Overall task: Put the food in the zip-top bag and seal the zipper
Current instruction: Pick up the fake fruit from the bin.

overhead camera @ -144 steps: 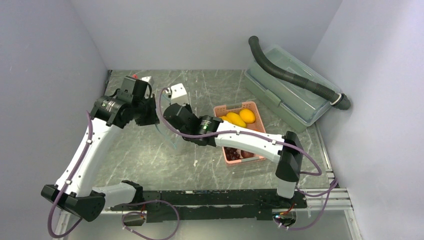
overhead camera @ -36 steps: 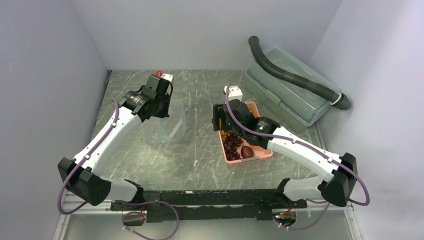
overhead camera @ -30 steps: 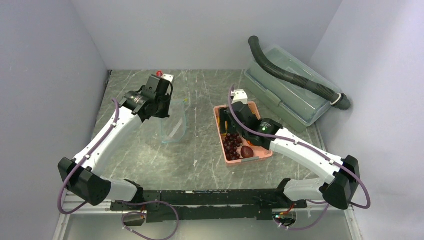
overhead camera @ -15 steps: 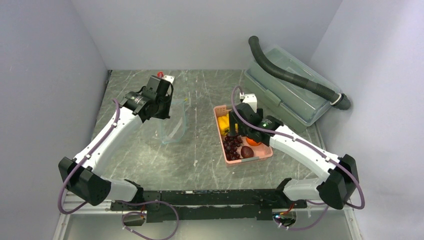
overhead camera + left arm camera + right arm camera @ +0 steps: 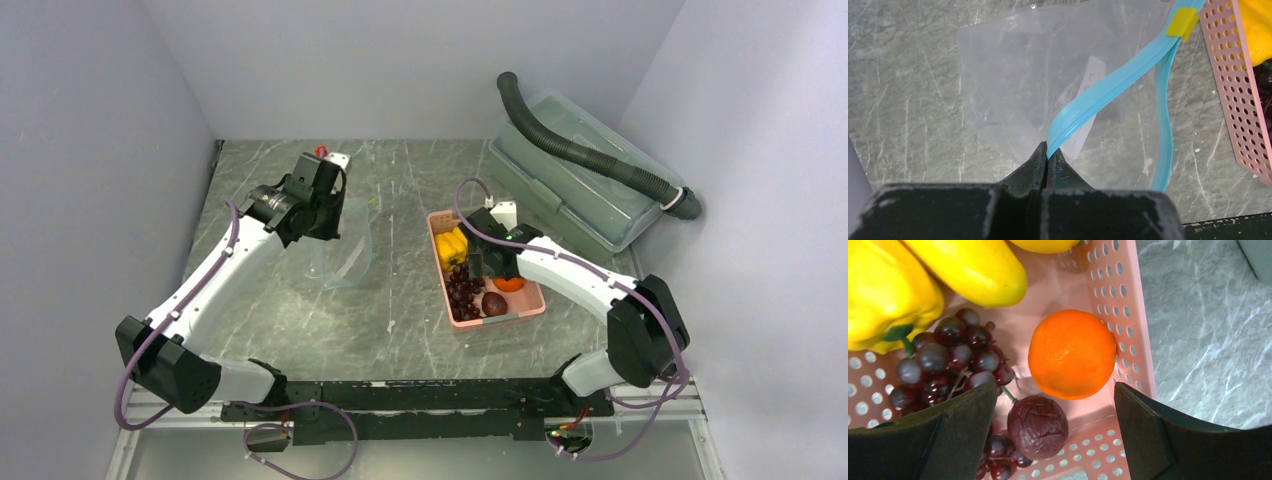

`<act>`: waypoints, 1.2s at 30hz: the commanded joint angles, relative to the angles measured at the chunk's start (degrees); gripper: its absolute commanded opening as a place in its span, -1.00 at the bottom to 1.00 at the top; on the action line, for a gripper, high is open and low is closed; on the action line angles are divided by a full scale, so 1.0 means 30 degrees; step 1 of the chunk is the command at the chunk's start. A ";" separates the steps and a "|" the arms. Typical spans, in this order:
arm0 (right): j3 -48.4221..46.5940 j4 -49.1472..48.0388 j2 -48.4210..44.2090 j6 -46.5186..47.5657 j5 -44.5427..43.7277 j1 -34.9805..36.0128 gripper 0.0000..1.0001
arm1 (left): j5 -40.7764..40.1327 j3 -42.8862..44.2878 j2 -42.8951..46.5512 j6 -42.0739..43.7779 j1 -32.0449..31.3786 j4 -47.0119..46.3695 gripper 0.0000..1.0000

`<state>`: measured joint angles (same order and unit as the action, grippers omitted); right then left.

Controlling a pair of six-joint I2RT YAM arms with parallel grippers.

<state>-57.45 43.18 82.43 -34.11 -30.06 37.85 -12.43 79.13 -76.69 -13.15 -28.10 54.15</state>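
Left pincer (image 5: 1047,150): fingers pressed together, clamped on the zipper (image 5: 1108,90), the blue-teal strip along the bag's mouth. The zip-top bag (image 5: 1013,90) hangs from that grip, clear and slack, left of the tabletop's (image 5: 300,310) middle and toward the far edge. The mouth gapes, the strip's two halves apart. A yellow tab (image 5: 1182,22) sits at the strip's far end, beside the basket. I cannot tell whether the bag's bottom touches the tabletop.

Right pincer (image 5: 1055,390): fingers wide apart, holding nothing, above the near end of the pink basket (image 5: 1128,300), which lies just right of the tabletop's middle.

All food is in the basket. The orange (image 5: 1072,354) is against the right wall, between my fingers. The dark reddish-brown fruit (image 5: 1038,426) is just below it, nearly touching. Grapes (image 5: 948,365) are on the left, under the yellow bell pepper (image 5: 883,295). One yellow oblong fruit (image 5: 978,270) lies beside the pepper.

Far right corner: clear storage box (image 5: 580,200), dark hose (image 5: 580,150) lying across its lid.
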 commanded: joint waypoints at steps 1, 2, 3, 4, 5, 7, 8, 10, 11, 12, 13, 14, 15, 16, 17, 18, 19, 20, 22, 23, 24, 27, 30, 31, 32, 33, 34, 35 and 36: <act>-0.0009 -0.0169 0.0754 -0.0611 -0.1164 -0.0327 0.82 | 0.0337 0.0008 0.0571 0.0369 -0.0068 -0.0558 -1.00; 0.0012 -0.0219 0.1001 -0.0591 -0.1144 -0.0378 0.82 | 0.0345 0.0014 0.0571 0.0387 -0.0068 -0.0534 -1.00; 0.0033 -0.0287 0.1226 -0.0614 -0.1163 -0.0418 0.82 | 0.0338 0.0036 0.0571 0.0378 -0.0061 -0.0531 -1.00; 0.0021 -0.0299 0.1463 -0.0705 -0.1173 -0.0467 0.82 | 0.0356 0.0025 0.0571 0.0374 -0.0082 -0.0553 -1.00; 0.0056 -0.0389 0.1621 -0.0745 -0.1244 -0.0484 0.82 | 0.0351 -0.0006 0.0571 0.0384 -0.0077 -0.0559 -1.00; 0.0175 -0.0608 0.1830 -0.0850 -0.1383 -0.0555 0.82 | 0.0376 -0.0008 0.0568 0.0370 -0.0094 -0.0560 -1.00; 0.0207 -0.0684 0.1934 -0.0888 -0.1402 -0.0594 0.82 | 0.0379 -0.0010 0.0545 0.0391 -0.0097 -0.0575 -1.00; 0.0246 -0.0823 0.2131 -0.0975 -0.1472 -0.0682 0.82 | 0.0391 -0.0002 0.0539 0.0370 -0.0084 -0.0560 -1.00; 0.0253 -0.0864 0.2224 -0.0992 -0.1530 -0.0712 0.82 | 0.0392 0.0005 0.0516 0.0372 -0.0085 -0.0560 -1.00; 0.0279 -0.0884 0.2324 -0.1001 -0.1570 -0.0760 0.82 | 0.0410 -0.0009 0.0506 0.0376 -0.0088 -0.0556 -1.00; 0.0283 -0.0912 0.2409 -0.1017 -0.1601 -0.0799 0.82 | 0.0416 -0.0010 0.0508 0.0373 -0.0085 -0.0549 -1.00; 0.0298 -0.0956 0.2501 -0.1023 -0.1631 -0.0850 0.82 | 0.0395 0.0012 0.0523 0.0395 -0.0059 -0.0559 -1.00; 0.0311 -0.0994 0.2582 -0.1023 -0.1638 -0.0869 0.81 | 0.0392 0.0011 0.0540 0.0383 -0.0092 -0.0560 -1.00; 0.0334 -0.1025 0.2643 -0.1016 -0.1653 -0.0893 0.79 | 0.0392 0.0007 0.0542 0.0389 -0.0093 -0.0560 -1.00; 0.0363 -0.1080 0.2687 -0.1022 -0.1666 -0.0903 0.77 | 0.0392 -0.0030 0.0564 0.0397 -0.0089 -0.0582 -1.00; 0.0392 -0.1131 0.2752 -0.1016 -0.1682 -0.0919 0.75 | 0.0407 -0.0039 0.0523 0.0387 -0.0093 -0.0596 -1.00; 0.0421 -0.1185 0.2797 -0.1022 -0.1695 -0.0947 0.74 | 0.0394 -0.0032 0.0540 0.0375 -0.0084 -0.0590 -1.00; 0.0443 -0.1228 0.2827 -0.1023 -0.1723 -0.0976 0.72 | 0.0388 -0.0021 0.0520 0.0377 -0.0077 -0.0589 -1.00; 0.0481 -0.1289 0.2873 -0.1035 -0.1698 -0.1012 0.66 | 0.0399 -0.0075 0.0513 0.0389 -0.0068 -0.0615 -1.00; 0.0487 -0.1336 0.2874 -0.1025 -0.1675 -0.1035 0.62 | 0.0393 -0.0095 0.0487 0.0408 -0.0083 -0.0622 -1.00; 0.0514 -0.1394 0.2874 -0.0998 -0.1669 -0.1042 0.56 | 0.0414 -0.0054 0.0462 0.0377 -0.0062 -0.0608 -1.00; 0.0496 -0.1445 0.2837 -0.0891 -0.1639 -0.1079 0.31 | 0.0436 -0.0069 0.0450 0.0370 -0.0070 -0.0589 -1.00; 0.0517 -0.1472 0.2599 -0.0784 -0.1646 -0.1072 0.05 | 0.0396 -0.0088 0.0441 0.0386 -0.0070 -0.0590 -1.00; 0.0517 -0.1451 0.2448 -0.0770 -0.1643 -0.1072 -0.03 | 0.0392 -0.0098 0.0438 0.0370 -0.0068 -0.0611 -1.00; 0.0503 -0.1408 0.2271 -0.0761 -0.1639 -0.1072 -0.10 | 0.0392 -0.0098 0.0460 0.0369 -0.0068 -0.0632 -1.00; 0.0463 -0.1326 0.2066 -0.0734 -0.1631 -0.1094 -0.18 | 0.0392 -0.0080 0.0444 0.0383 -0.0075 -0.0620 -1.00; 0.0394 -0.1213 0.1839 -0.0709 -0.1638 -0.1075 -0.23 | 0.0392 -0.0089 0.0453 0.0370 -0.0069 -0.0619 -1.00; 0.0326 -0.1107 0.1591 -0.0676 -0.1639 -0.1072 -0.26 | 0.0392 -0.0083 0.0439 0.0369 -0.0068 -0.0593 -1.00; 0.0274 -0.1021 0.1278 -0.0636 -0.1598 -0.1072 -0.27 | 0.0396 -0.0093 0.0452 0.0372 -0.0083 -0.0590 -1.00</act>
<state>-56.18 40.16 90.63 -36.23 -33.61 34.94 -11.81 78.96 -76.69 -13.15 -28.12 53.82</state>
